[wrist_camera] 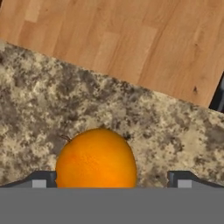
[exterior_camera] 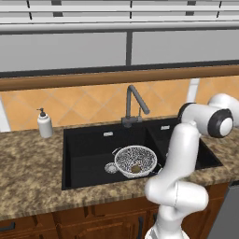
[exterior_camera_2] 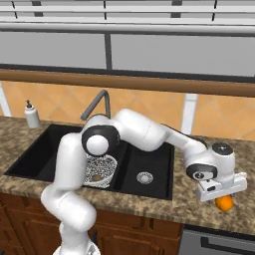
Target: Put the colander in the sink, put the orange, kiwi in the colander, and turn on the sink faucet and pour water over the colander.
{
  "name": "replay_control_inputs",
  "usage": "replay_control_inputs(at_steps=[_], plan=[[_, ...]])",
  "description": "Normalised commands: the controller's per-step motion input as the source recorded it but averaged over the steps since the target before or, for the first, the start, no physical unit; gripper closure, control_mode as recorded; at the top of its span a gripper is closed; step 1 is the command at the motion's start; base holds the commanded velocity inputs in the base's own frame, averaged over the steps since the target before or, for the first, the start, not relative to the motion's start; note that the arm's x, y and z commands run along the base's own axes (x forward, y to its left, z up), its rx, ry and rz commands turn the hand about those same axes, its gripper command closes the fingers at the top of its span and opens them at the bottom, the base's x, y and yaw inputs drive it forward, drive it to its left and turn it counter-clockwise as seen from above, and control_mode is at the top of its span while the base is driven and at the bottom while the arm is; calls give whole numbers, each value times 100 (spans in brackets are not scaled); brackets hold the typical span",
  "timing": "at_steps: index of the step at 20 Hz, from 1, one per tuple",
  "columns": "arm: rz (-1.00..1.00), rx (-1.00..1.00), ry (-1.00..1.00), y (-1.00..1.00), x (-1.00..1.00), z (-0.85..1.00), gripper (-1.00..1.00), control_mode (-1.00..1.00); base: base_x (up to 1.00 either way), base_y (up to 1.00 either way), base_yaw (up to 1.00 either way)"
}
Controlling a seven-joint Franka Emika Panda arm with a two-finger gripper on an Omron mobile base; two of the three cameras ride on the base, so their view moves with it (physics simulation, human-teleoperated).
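My tool hangs low over the speckled brown surface, far to the right of the sink. Its two tips are wide apart and hold nothing. The orange sits on the surface right under my tool. In the right base view my white hand covers the top of it, but I see most of it. In the hand view the orange is big and close, between my two tips, but its lower part is cut off at the bottom. I cannot tell if my tips touch it.

The colander sits in the big basin of the sink. A small brown thing lies inside it; it looks like the kiwi, but it is tiny and hard to make out. In the right base view my arm hides half of the colander. The sink faucet stands behind the sink. A white soap bottle stands at the left.
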Motion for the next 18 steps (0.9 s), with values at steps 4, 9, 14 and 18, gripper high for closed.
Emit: replay_control_inputs(at_steps=[4, 9, 14, 18], plan=[[0, 0, 0, 0, 0, -42, -100, -100, 0, 0, 0], [0, 0, 0, 0, 0, -61, -100, -100, 0, 0, 0], [0, 0, 0, 0, 0, -71, -100, -100, 0, 0, 0], [0, 0, 0, 0, 0, -62, 100, -100, 0, 0, 0]])
